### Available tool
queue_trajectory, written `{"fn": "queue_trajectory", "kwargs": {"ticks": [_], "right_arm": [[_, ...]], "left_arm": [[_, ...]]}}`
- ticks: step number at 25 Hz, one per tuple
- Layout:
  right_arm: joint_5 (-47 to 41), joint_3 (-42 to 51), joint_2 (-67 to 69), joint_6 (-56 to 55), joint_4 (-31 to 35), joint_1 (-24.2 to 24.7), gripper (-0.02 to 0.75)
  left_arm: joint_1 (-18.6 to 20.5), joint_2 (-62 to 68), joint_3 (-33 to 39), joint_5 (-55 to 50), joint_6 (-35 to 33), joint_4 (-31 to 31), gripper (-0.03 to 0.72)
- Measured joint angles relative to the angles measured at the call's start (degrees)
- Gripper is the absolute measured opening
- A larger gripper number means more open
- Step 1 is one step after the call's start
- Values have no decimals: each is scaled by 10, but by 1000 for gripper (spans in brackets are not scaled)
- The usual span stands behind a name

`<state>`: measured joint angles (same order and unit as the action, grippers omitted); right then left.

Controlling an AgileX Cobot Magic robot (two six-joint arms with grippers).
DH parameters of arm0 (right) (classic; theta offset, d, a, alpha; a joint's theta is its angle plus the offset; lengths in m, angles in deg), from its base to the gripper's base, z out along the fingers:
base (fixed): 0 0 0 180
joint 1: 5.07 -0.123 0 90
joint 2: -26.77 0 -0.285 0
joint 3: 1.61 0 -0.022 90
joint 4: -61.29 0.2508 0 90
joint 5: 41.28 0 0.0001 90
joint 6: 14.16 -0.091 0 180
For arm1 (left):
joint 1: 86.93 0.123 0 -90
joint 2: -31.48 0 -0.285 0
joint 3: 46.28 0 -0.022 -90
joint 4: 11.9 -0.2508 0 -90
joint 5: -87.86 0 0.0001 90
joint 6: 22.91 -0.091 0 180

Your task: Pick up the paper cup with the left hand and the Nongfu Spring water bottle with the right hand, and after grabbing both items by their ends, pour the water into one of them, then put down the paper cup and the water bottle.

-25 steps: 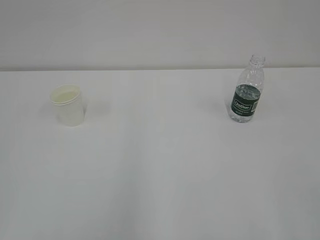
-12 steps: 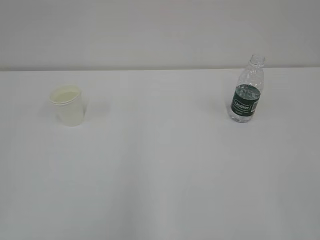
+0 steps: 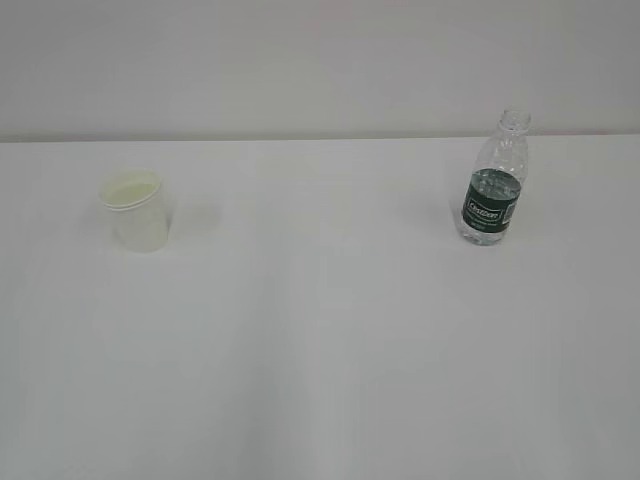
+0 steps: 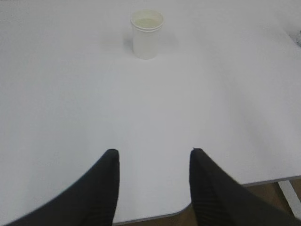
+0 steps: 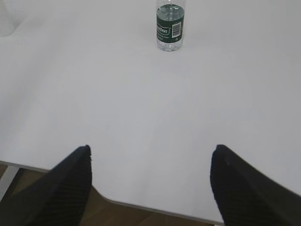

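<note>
The white paper cup stands upright at the table's left, seen far ahead in the left wrist view. The capless water bottle with its dark green label stands upright at the right, with clear water inside; the right wrist view shows it far ahead. My left gripper is open and empty above the table's near edge, well short of the cup. My right gripper is open wider, empty, also back at the near edge. Neither arm shows in the exterior view.
The white table spreads between cup and bottle. Its near edge and a rounded corner lie under the left fingers, with brown floor below. A pale wall rises behind the table.
The cup and the bottle stand still. No arm enters the exterior view.
</note>
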<state>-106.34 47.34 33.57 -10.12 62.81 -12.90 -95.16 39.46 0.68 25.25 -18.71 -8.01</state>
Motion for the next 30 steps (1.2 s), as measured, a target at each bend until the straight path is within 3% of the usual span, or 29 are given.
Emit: {"fn": "queue_trajectory", "kwargs": {"ticks": [6,11,13,30], "right_arm": [[0,0,0,-1,-6,0,589],[0,0,0,-1,-7,0,610],[0,0,0,-1,-7,0,616],[0,0,0,-1,-7,0,621]], "left_arm": [[0,0,0,0,0,0,369],[0,0,0,0,0,0,587],[0,0,0,0,0,0,627],[0,0,0,0,0,0,629]]}}
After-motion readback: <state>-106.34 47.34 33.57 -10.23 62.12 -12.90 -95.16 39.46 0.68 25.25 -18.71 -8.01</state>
